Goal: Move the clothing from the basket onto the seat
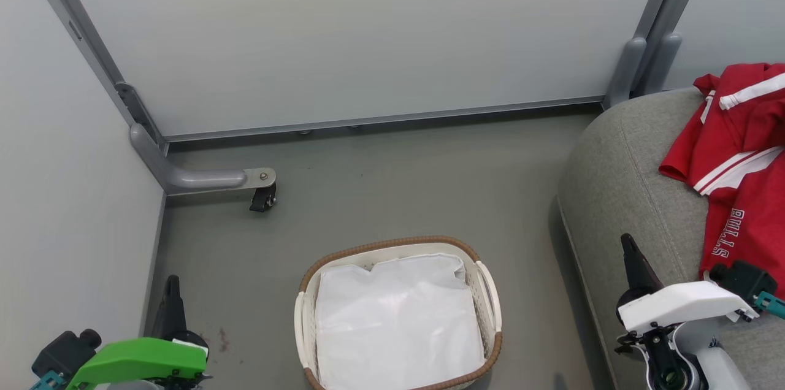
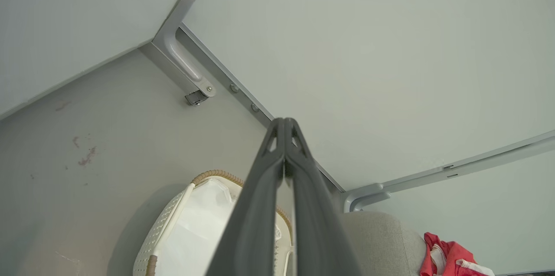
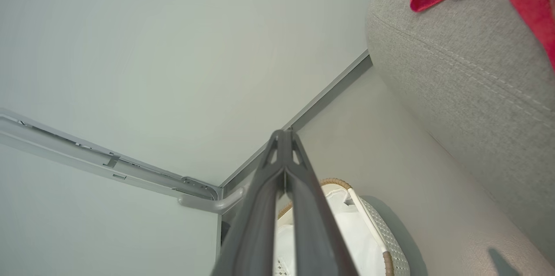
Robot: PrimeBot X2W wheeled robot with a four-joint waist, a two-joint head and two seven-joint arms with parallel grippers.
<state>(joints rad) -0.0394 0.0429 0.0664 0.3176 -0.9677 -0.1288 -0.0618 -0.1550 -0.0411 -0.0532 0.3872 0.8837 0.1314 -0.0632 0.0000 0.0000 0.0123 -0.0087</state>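
Red clothing (image 1: 745, 163) is spread on the grey seat (image 1: 619, 194).
A white sheet (image 1: 398, 322) is seen in the basket (image 1: 392, 243) beside it; the left gripper (image 2: 284, 124) and right gripper (image 3: 284, 136) are pressed closed, nothing held.

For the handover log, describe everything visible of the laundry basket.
The basket is a small rounded-rectangular tub of cream plastic with perforated walls, a brown woven rim and white side handles. It stands upright on the grey floor, to the left of the seat and apart from it. A plain white sheet covers its inside, and nothing red lies on that sheet. Only the floor and the sheet touch it.
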